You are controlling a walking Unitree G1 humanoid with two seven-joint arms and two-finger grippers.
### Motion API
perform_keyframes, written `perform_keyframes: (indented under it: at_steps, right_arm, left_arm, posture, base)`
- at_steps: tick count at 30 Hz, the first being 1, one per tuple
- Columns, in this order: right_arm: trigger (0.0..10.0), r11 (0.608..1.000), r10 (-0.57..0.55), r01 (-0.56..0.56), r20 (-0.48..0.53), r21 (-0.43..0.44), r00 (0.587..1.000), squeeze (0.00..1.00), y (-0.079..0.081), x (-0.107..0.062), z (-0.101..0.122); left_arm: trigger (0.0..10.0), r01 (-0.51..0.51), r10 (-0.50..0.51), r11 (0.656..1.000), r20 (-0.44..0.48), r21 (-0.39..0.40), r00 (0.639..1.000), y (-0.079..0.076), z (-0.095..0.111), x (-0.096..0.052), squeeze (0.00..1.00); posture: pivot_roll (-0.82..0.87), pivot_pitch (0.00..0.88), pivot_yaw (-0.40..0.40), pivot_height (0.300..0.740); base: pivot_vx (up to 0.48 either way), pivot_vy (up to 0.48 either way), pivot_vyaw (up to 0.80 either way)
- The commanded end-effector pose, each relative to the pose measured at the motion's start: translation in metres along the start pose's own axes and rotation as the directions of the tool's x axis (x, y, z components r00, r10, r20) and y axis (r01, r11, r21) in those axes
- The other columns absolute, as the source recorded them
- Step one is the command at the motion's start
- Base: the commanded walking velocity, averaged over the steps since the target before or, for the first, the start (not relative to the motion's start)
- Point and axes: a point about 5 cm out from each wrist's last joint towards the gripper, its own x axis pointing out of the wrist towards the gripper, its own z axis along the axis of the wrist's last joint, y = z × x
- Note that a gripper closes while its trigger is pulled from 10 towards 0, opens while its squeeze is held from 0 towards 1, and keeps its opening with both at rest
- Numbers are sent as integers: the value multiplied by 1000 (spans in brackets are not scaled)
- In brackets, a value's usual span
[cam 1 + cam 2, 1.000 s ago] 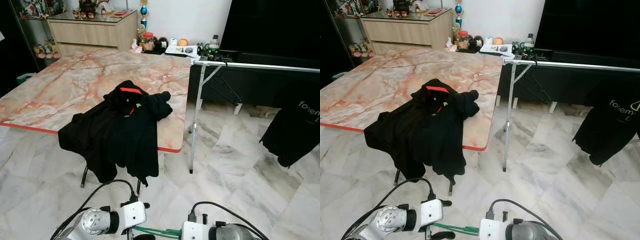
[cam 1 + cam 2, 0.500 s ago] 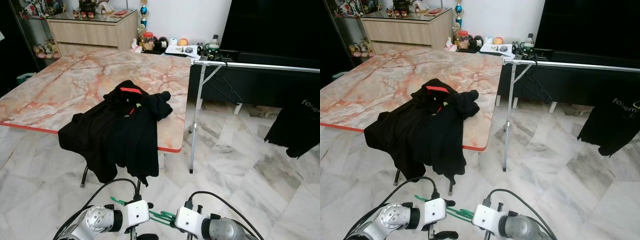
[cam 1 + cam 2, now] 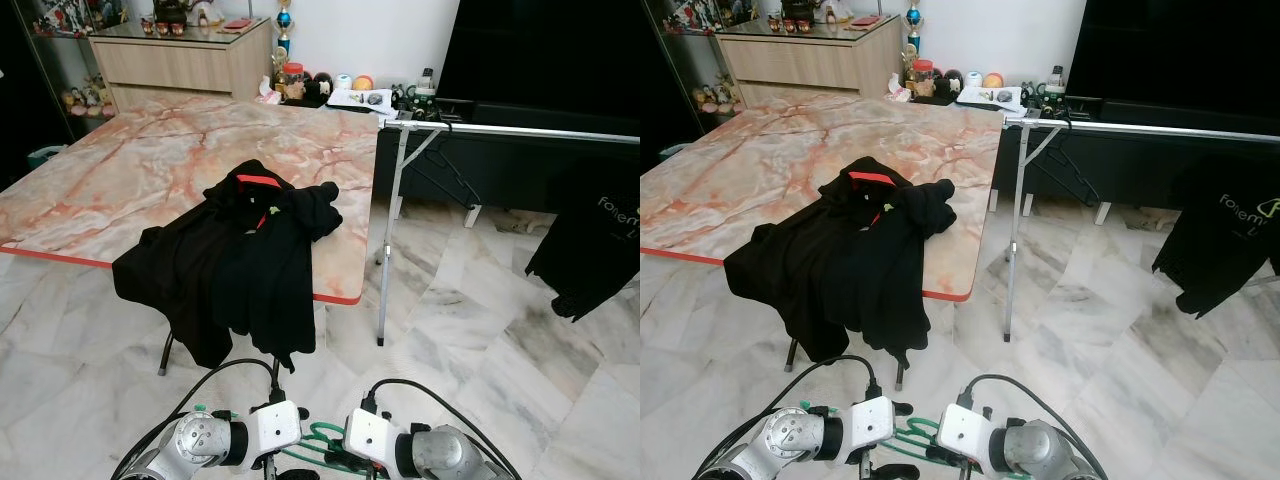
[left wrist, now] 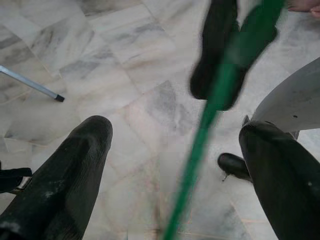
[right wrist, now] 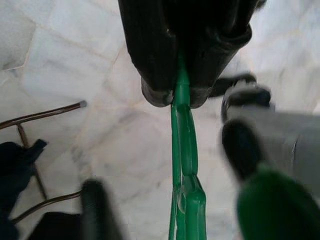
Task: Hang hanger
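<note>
A green plastic hanger (image 3: 322, 438) lies between my two wrists, high over the marble floor. My right gripper (image 5: 175, 97) is shut on the hanger (image 5: 183, 165), which runs straight out from between the fingertips. My left gripper (image 4: 175, 129) stands open, its fingers (image 4: 75, 170) wide apart. The blurred green hanger (image 4: 210, 125) passes through the gap without touching either one. A metal rail (image 3: 520, 132) on a grey leg stands ahead to the right, with a black hanger (image 3: 445, 170) on it.
A black shirt (image 3: 240, 250) is draped over the near edge of the marble table (image 3: 130, 170) ahead left. A black garment (image 3: 595, 245) hangs at the far right. A wooden sideboard (image 3: 180, 60) and small items stand behind the table.
The two wrists have come closer together and the green hanger has risen between them. The black garment at the right has swung back and forth. The view has shifted slightly.
</note>
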Motion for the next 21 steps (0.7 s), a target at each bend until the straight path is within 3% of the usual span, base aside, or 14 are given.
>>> perform_keyframes:
  at_steps: [1, 2, 3, 5, 6, 21]
  right_arm:
    - [10000, 997, 15, -17, -23, -78, 1000, 0, -2, -1, 2]
    - [10000, 997, 15, -17, -23, -78, 1000, 0, -2, -1, 2]
    - [10000, 995, 16, -19, -32, -95, 999, 0, -3, -2, 2]
    - [10000, 993, 14, -19, -41, -116, 999, 0, -3, -2, 2]
    - [10000, 992, 13, -18, -43, -121, 999, 0, -4, -2, 2]
    - [10000, 989, -64, 60, -29, -132, 997, 0, -12, -4, 6]
  left_arm:
    - [8588, 4, -4, 1000, -9, 3, 1000, 3, 0, -2, 0]
    - [8588, 4, -4, 1000, -9, 3, 1000, 3, 0, -2, 0]
    - [4314, 12, -11, 1000, -8, 2, 1000, 4, 0, -2, 0]
    - [4314, 18, -18, 1000, -4, -2, 1000, 4, 0, -1, 0]
    - [0, 23, -23, 1000, -3, -7, 1000, 3, 0, -1, 0]
    - [0, 75, -77, 996, -24, -43, 997, -1, -4, -1, 0]
  posture:
    - [156, 28, -55, 740]
    - [156, 28, -55, 740]
    - [156, 28, -55, 740]
    - [156, 28, -55, 740]
    - [158, 27, -57, 740]
    - [163, 23, -58, 740]
  base:
    - [0, 0, 0]
    - [0, 0, 0]
    - [0, 0, 0]
    - [0, 0, 0]
    - [0, 0, 0]
    - [0, 0, 0]
